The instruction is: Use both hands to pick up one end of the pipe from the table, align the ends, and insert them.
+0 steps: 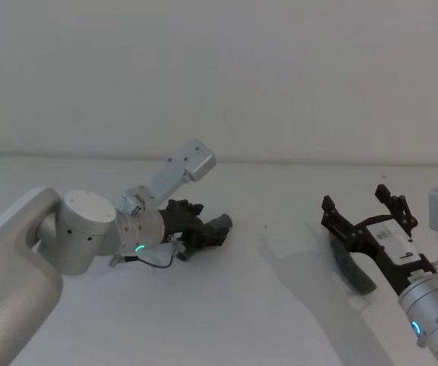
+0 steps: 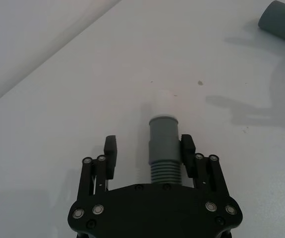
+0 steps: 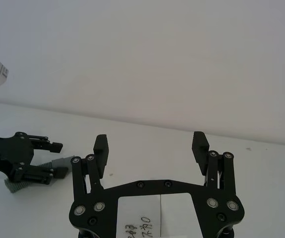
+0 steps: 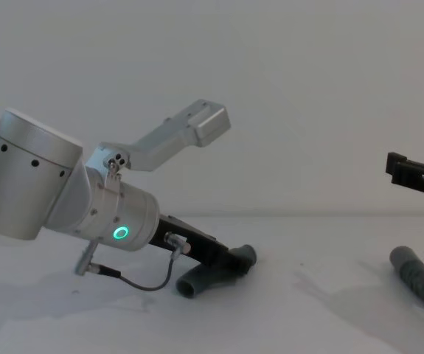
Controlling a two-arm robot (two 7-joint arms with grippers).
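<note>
Here the left gripper (image 2: 148, 141) has its jaws apart around the short hose (image 2: 163, 158). In the left wrist view one pad (image 2: 187, 148) sits against the hose's side, or just beside it, while the other pad stands off with a gap of bare table (image 1: 226, 305) between. The grip is not closed on it. The ribbed part runs back under the gripper's body and is hidden there. The smooth cuff (image 2: 163, 130) sticks out past the fingertips, and beyond it the white tip (image 2: 163, 101) is hard to make out against the white surface.

In the chest view the hose seems to rest on the table, curving out from under the gripper. It lies in the table's left half, well short of the far edge. The silver arm behind the gripper shows a green ring (image 4: 121, 234).

The right gripper (image 3: 151, 146) has its jaws wide apart, with nothing between them. The chest view shows it raised clear of the table over the right half.

Below it lies the long hose (image 4: 418, 276), flat on the table and well apart from the short one. It is cut off at the chest view's right side. In the head view the gripper covers part of it. Its plain cuff (image 2: 281, 20) shows partly in a corner of the left wrist view.
</note>
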